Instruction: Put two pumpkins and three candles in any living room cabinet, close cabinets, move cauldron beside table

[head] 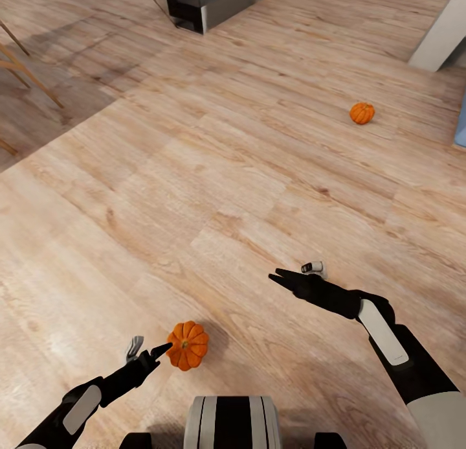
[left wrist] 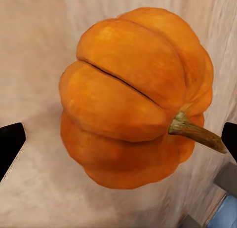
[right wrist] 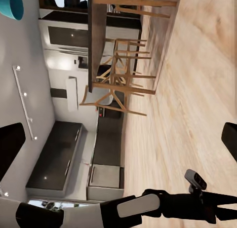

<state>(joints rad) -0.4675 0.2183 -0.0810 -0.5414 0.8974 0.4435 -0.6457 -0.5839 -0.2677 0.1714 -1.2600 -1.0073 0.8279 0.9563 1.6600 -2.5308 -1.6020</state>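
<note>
One orange pumpkin (head: 188, 345) lies on the wood floor just in front of my base. My left gripper (head: 147, 352) is low beside it, on its left, and stands open. In the left wrist view the pumpkin (left wrist: 133, 95) with its brown stem sits ahead between the two black fingertips (left wrist: 11, 144), which are spread wide and apart from it. A second pumpkin (head: 362, 113) rests on the floor far off to the right. My right gripper (head: 292, 275) hovers open over bare floor, holding nothing. The cabinet is in view.
A grey metal unit (head: 210, 2) stands at the far middle, wooden chair legs (head: 26, 70) at the far left, a white pillar (head: 443, 34) and a blue edge (head: 461, 128) at the right. The right wrist view looks toward a dining table with chairs (right wrist: 116, 75) and dark kitchen counters (right wrist: 54, 159).
</note>
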